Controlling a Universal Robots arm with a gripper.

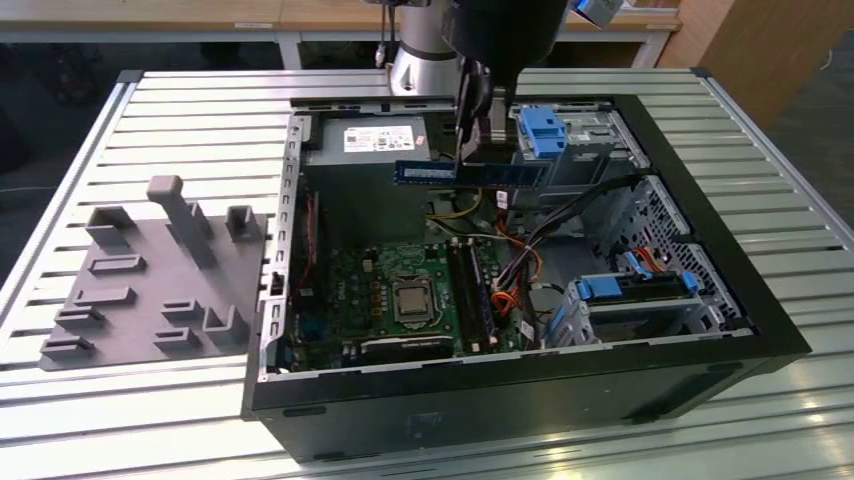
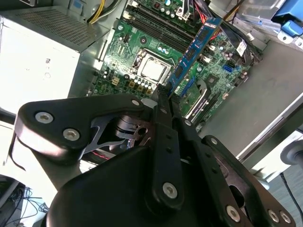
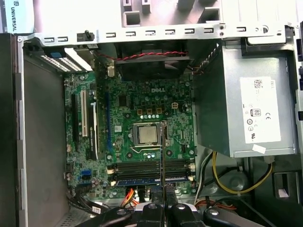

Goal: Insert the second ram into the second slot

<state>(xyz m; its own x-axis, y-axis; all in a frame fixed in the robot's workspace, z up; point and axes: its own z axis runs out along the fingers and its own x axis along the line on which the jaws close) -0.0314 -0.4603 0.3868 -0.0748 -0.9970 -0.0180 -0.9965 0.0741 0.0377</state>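
Gripper (image 1: pixel 478 160) is shown clamped on the second ram (image 1: pixel 427 173), a thin, flat, dark-blue stick held on edge, long axis horizontal, upper centre, above the green motherboard (image 1: pixel 354 285).

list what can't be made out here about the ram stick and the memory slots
First wrist view: the second ram is edge-on, so both its faces are hidden.
Second wrist view: the jaws cover the stick's near end, so how deep the grip goes is unclear.
Exterior view: the memory slots are too small and dark to tell which are filled.
Exterior view: the arm is cut off by the top edge.
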